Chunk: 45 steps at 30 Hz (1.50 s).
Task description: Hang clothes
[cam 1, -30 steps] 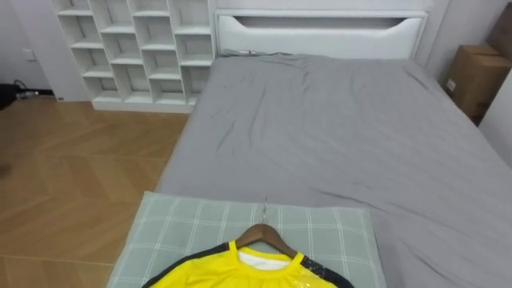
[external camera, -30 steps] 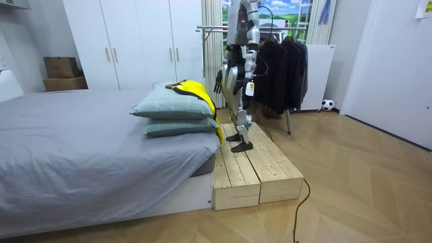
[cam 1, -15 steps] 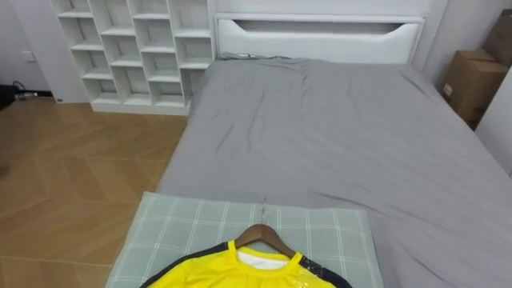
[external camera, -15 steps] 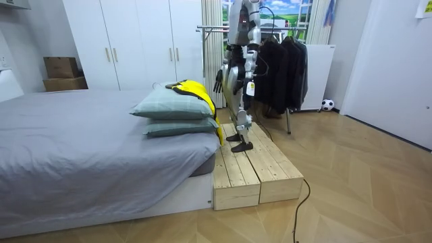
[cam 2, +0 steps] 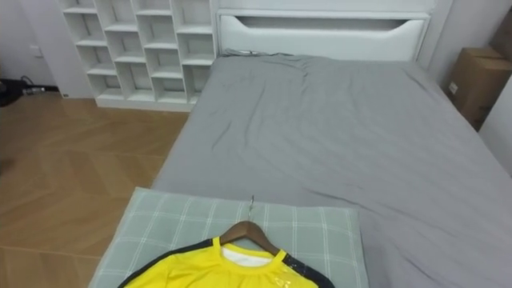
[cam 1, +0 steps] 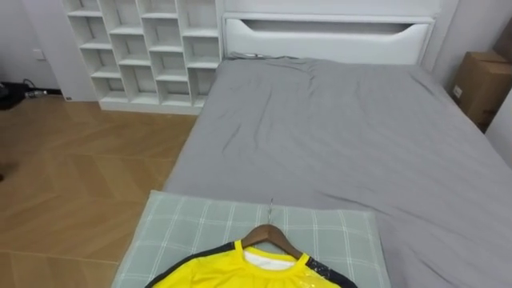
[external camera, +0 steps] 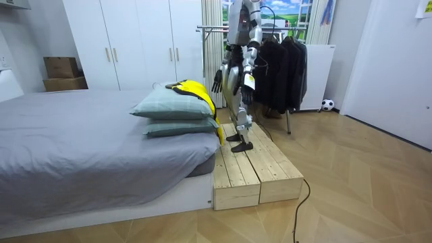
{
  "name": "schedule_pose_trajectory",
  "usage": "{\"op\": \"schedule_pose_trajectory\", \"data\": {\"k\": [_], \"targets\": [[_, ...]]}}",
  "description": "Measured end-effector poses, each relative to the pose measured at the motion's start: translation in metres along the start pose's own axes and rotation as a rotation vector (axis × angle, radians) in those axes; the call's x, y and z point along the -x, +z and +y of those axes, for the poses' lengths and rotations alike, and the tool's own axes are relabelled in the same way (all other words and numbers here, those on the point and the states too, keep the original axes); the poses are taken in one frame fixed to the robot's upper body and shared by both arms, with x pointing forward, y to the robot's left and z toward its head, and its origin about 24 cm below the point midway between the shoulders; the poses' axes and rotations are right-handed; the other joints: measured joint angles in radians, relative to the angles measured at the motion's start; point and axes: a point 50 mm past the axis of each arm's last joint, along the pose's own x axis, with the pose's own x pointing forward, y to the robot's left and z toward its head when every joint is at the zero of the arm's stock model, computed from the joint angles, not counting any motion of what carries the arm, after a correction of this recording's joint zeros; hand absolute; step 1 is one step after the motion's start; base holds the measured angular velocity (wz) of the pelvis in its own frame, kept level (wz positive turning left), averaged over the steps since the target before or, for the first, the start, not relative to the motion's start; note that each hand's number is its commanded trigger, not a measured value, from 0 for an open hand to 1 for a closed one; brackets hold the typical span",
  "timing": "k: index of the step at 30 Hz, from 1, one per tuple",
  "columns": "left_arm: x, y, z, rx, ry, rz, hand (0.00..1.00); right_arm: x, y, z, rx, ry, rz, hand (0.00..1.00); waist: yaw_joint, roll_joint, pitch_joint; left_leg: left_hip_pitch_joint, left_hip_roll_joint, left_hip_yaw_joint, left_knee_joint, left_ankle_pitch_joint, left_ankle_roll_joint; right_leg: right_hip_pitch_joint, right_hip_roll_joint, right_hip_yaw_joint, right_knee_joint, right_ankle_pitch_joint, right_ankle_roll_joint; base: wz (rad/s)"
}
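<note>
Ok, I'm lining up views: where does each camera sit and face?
Left eye view: on the head, looking down past the shirt on the pillow, along the bed.
Right eye view: same scene, from slightly right.
Room view: beside the bed, facing the robot side-on on the platform by the pillow; shares shirt, pillow, bed.

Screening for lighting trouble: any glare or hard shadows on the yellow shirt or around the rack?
Left eye view: even light, faint sheen on the yellow shirt near its collar, wooden hanger plain to see. Room view: soft shadows only; the dark clothes on the rack merge into one dark mass.
</note>
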Motion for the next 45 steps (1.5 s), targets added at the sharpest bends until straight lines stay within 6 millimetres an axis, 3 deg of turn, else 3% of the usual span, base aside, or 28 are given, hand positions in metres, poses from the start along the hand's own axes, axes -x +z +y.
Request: {"op": "schedule_pose_trajectory", "data": {"k": [11, 17, 29, 45], "targets": [[0.013, 0.093, -0.003, -0.199, 0.17, -0.546, 0.0, 0.002, 0.008, -0.012, 0.043, -0.028, -0.044, 0.0, -0.029, 0.026, 0.0016, -0.001, -0.003, -0.016, 0.0, 0.001, 0.001, 0.002, 0.0, -0.008, -0.001, 0.0, 0.0, 0.03], [0.037, 0.135, -0.02, -0.359, 0.187, -0.851, 0.0, 0.002, 0.009, -0.013, 0.045, -0.024, -0.049, 0.0, -0.039, 0.017, 0.0013, -0.003, -0.003, -0.016, -0.006, 0.001, 0.001, -0.006, 0.001, -0.007, -0.002, 0.0, 0.0, 0.0], [0.055, 0.151, -0.051, -0.525, 0.126, -1.033, 0.0, 0.002, 0.012, -0.012, 0.048, -0.017, -0.058, 0.0, -0.085, 0.008, -0.0078, -0.001, -0.002, -0.003, -0.013, 0.004, 0.0, -0.023, 0.0, 0.004, -0.003, 0.0, 0.0, -0.03], [0.058, 0.149, -0.059, -0.645, 0.093, -1.062, 0.0, 0.002, 0.012, -0.012, 0.046, -0.02, -0.06, 0.0, -0.09, 0.01, -0.0017, -0.003, 0.001, 0.023, -0.027, 0.005, 0.0, -0.025, 0.009, 0.033, -0.003, 0.0, 0.0, -0.05]]}}
